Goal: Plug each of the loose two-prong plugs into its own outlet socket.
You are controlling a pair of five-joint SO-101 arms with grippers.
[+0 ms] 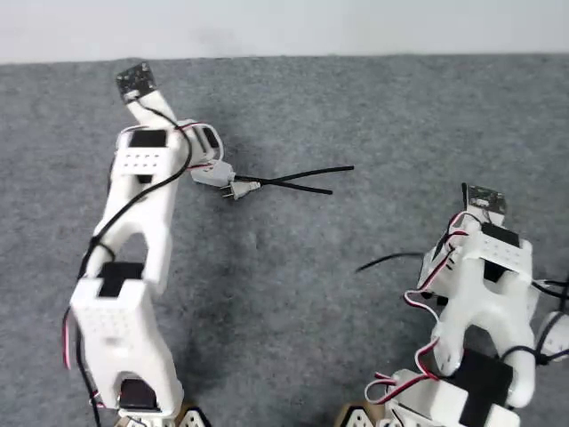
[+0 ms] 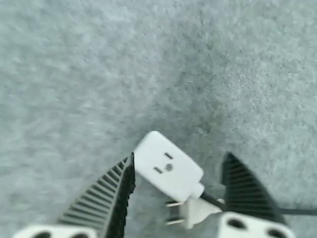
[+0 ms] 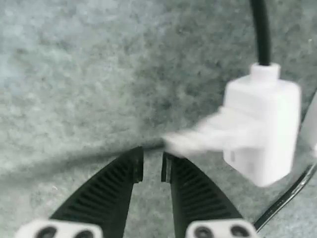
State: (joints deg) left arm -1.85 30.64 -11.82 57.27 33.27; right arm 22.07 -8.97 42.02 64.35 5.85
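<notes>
A white outlet socket (image 2: 166, 166) lies on the grey mat between the fingers of my open left gripper (image 2: 180, 159), its slotted face up. Close beside it lies a white two-prong plug (image 2: 190, 213) on a black cable. From above, the socket (image 1: 212, 173) and plug (image 1: 242, 187) sit just beside the left gripper (image 1: 210, 153), prongs pointing toward the socket. My right gripper (image 3: 152, 158) is shut low over the mat, its tips at a thin black cable (image 3: 99, 154). Beside it is a second white socket block (image 3: 262, 134) with a blurred white plug (image 3: 203, 138) at its side.
Two black cables (image 1: 298, 178) trail right from the left socket and plug across the grey mat (image 1: 356, 107). Another black cable (image 1: 391, 259) runs out from under the right arm (image 1: 484, 258). A pale wall borders the mat's far edge.
</notes>
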